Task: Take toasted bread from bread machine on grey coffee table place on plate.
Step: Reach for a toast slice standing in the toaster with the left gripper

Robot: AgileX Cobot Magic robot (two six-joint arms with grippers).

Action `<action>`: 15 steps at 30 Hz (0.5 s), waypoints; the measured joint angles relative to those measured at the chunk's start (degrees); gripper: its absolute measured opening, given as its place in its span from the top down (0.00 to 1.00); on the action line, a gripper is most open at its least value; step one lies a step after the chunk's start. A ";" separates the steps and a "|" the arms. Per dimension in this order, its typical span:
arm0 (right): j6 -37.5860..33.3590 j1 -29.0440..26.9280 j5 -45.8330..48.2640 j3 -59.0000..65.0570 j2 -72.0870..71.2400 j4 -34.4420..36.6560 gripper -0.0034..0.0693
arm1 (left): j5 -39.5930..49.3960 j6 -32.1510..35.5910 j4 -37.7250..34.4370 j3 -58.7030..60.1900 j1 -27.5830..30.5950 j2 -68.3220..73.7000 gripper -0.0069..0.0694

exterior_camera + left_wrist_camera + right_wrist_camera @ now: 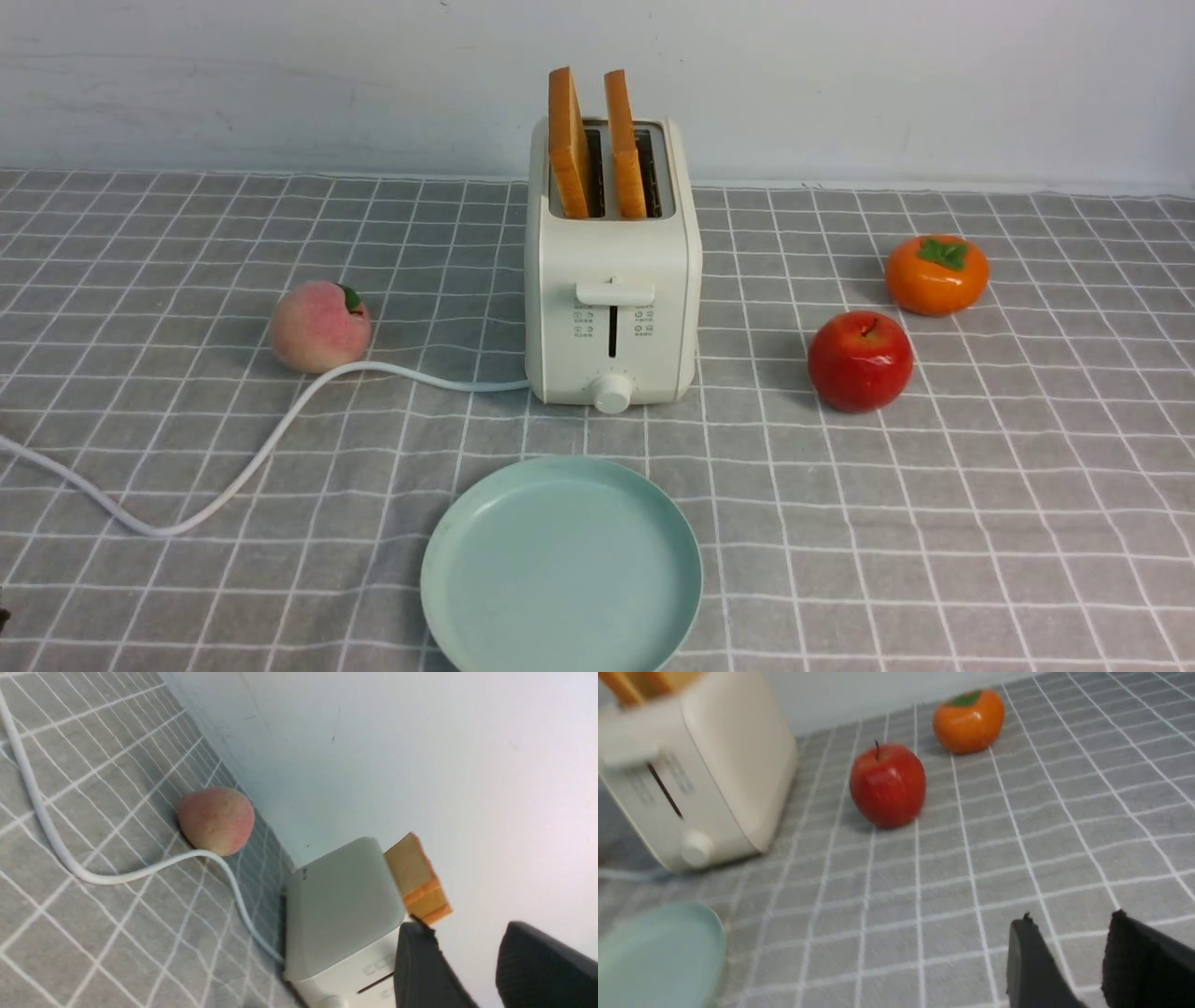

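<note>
Two slices of toasted bread (568, 140) (624, 145) stand upright in the slots of the cream-white bread machine (611, 280) at the back middle of the grey coffee table (934, 513). The mint-green plate (560, 569) lies bare just in front of it. Neither gripper shows in the front view. In the left wrist view my left gripper (465, 933) is open and holds nothing, a short way off the bread machine (343, 905) and the toasted bread (416, 877). My right gripper (1069, 921) hangs open and holds nothing above bare cloth, right of the bread machine (714, 774) and the plate (654, 952).
A peach (319, 327) lies left of the bread machine, and the white cord (233, 476) curls past it to the table's left edge. A red apple (859, 360) and an orange persimmon (936, 273) sit on the right. A pale wall stands close behind.
</note>
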 joint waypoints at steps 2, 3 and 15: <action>0.00 0.00 -4.28 0.00 0.00 7.52 0.62 | -2.34 0.00 -3.80 0.00 0.00 0.00 0.64; 0.00 0.00 -4.64 0.00 0.00 8.14 0.62 | -2.52 0.00 -4.02 0.00 0.00 0.00 0.64; 2.94 0.00 -15.35 0.00 0.00 28.45 0.62 | -0.36 8.00 1.46 -16.18 0.00 2.17 0.93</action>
